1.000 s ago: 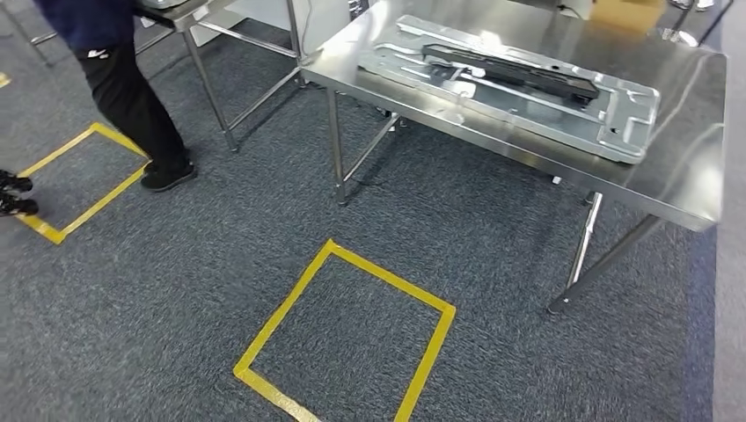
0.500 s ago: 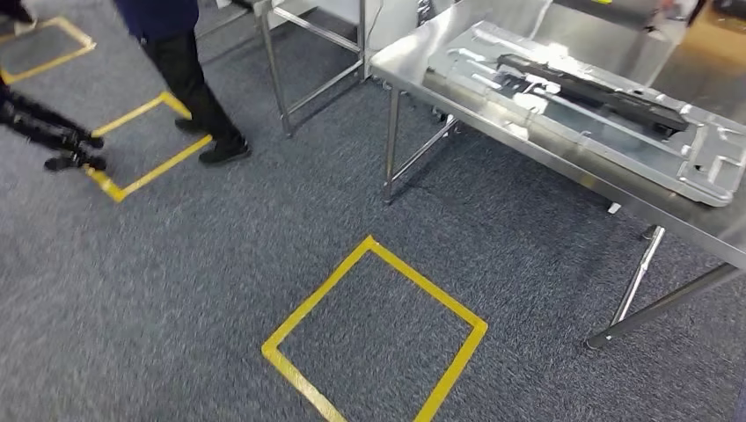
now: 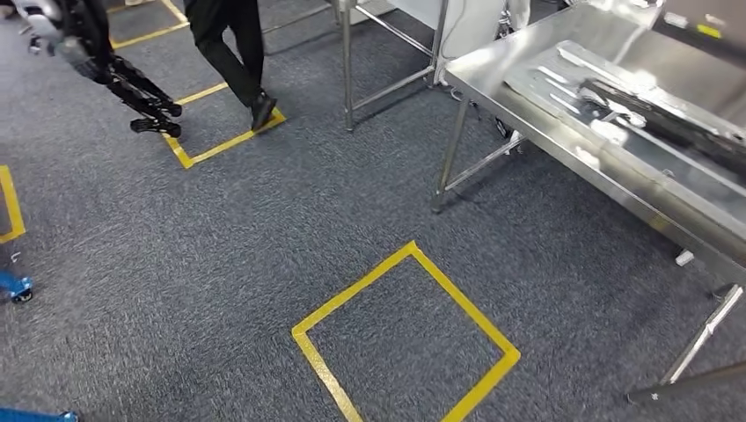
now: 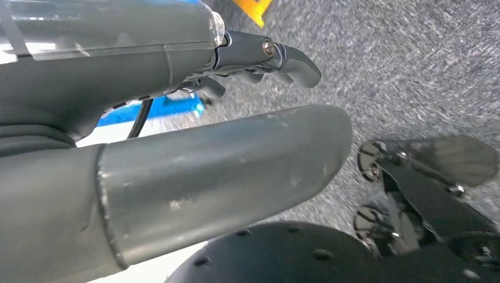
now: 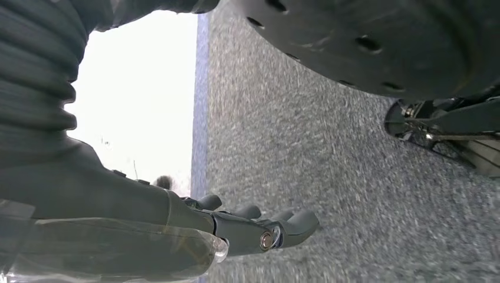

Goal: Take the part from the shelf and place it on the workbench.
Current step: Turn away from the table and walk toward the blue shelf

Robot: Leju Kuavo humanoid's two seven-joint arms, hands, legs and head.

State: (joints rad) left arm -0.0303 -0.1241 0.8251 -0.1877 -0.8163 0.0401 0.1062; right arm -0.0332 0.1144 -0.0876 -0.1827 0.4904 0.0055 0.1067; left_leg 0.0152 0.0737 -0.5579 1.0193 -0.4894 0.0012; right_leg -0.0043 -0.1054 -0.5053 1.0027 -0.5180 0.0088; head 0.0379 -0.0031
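- Left hand [image 4: 236, 135]: hangs at the robot's side over grey carpet, thumb and fingers extended and apart, nothing between them. Judged idle, since there is nothing to carry yet.
- Right hand [image 5: 177, 230]: likewise hanging over carpet, fingers stretched out side by side, holding nothing.
- Workbench [image 3: 493, 75]: steel table at 2 o'clock in the head view, its near corner leg standing on the carpet. Judged to be the drop-off surface the task names.
- Metal tray [image 3: 572, 105]: large pressed panel lying flat on the workbench, running toward 3 o'clock.
- Black part [image 3: 669, 119]: long dark piece lying on the metal tray. Whether this is the task's part cannot be told; the shelf it should come from is not among the things seen, so the part's place is unknown.
- Yellow floor square [image 3: 406, 338]: taped outline at 6 o'clock, just in front of the workbench; judged a standing mark for work at that table.
- Second yellow square [image 3: 220, 141]: at 11 o'clock, with a person's legs [image 3: 233, 44] stepping on its far edge.
- Other robot's legs [image 3: 132, 88]: dark jointed legs at 10 o'clock, beside that square.
- Second steel table [image 3: 387, 35]: at 12 o'clock, legs and braces seen.
- Stage judged: walking phase, fetch not begun.
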